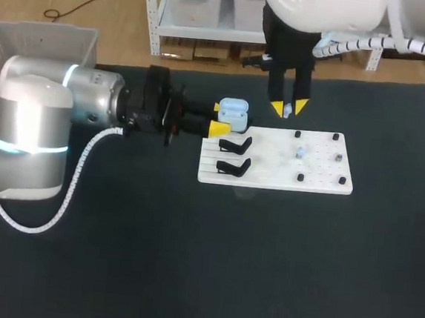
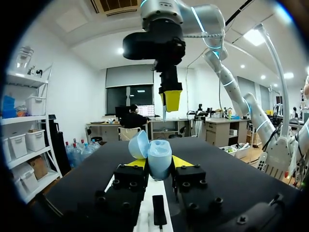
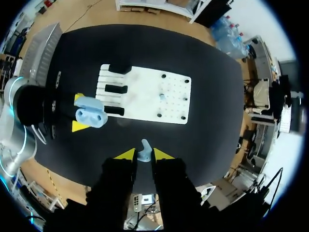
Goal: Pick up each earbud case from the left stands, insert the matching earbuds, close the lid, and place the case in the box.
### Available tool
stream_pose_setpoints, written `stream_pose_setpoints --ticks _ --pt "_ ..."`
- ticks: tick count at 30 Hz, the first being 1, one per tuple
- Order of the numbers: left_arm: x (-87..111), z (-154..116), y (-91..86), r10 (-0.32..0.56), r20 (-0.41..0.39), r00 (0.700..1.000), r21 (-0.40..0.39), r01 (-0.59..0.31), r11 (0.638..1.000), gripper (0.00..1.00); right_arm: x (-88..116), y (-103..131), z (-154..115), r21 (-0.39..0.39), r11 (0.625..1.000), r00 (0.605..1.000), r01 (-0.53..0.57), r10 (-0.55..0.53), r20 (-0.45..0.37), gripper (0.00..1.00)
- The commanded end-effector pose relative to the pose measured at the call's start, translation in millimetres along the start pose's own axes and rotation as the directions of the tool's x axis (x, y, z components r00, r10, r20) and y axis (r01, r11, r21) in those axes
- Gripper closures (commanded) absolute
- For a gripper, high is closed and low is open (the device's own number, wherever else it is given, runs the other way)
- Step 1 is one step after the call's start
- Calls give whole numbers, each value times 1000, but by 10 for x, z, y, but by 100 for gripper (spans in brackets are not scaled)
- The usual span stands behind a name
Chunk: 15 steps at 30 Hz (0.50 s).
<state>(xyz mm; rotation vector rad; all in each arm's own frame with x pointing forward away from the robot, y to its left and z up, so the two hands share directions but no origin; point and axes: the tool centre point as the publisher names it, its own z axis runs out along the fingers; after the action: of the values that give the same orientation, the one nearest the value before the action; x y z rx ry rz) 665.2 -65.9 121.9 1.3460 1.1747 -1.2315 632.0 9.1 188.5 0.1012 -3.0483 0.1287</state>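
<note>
Left gripper (image 2: 159, 163) is out over the table just short of the white board (image 1: 270, 175), fingers clamped from two sides on the pale blue earbud case (image 1: 233, 113). The case sits upright between the yellow tips with its lid (image 2: 138, 144) thrown open and leaning over the far finger.

Right gripper (image 3: 141, 154) hangs fingers-down, drawn narrow and pinching a small pale blue earbud (image 3: 144, 149) at its tips.

Here's the relation that matters. Seen from the right wrist, the case lies below and off to one side of the earbud, not under it. Seen from the left wrist, the right arm's fingers hang above and just beyond the open mouth. So the earbud is near the case but apart from it, and my read is that the right arm must shift across before it lowers. The two wells seem to run in a row along the left fingers' line, toward the board, and both look dark and unfilled, though that's hard to swear to.

On the board, a loose earbud (image 1: 300, 153) stands among the pegs, and the black stands (image 1: 234, 144) at its left end carry no case. The grey box (image 1: 41, 32) waits at the table's far left corner, well apart. I can't make out what is inside it.
</note>
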Motion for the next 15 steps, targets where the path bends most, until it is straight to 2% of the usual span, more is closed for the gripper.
stream_pose_setpoints --ticks 1,7,15 --pt "3 52 -46 3 -8 1000 -3 -3 1000 100 -83 28 10 -4 999 999 -38 37 -30 100" --pt "29 131 -76 8 -12 1000 19 -7 1000 100 -67 31 24 15 995 995 -94 94 -38 100" --pt "59 185 -64 14 -8 1000 26 -14 1000 100 -37 39 3 -10 988 987 -156 155 -36 100"
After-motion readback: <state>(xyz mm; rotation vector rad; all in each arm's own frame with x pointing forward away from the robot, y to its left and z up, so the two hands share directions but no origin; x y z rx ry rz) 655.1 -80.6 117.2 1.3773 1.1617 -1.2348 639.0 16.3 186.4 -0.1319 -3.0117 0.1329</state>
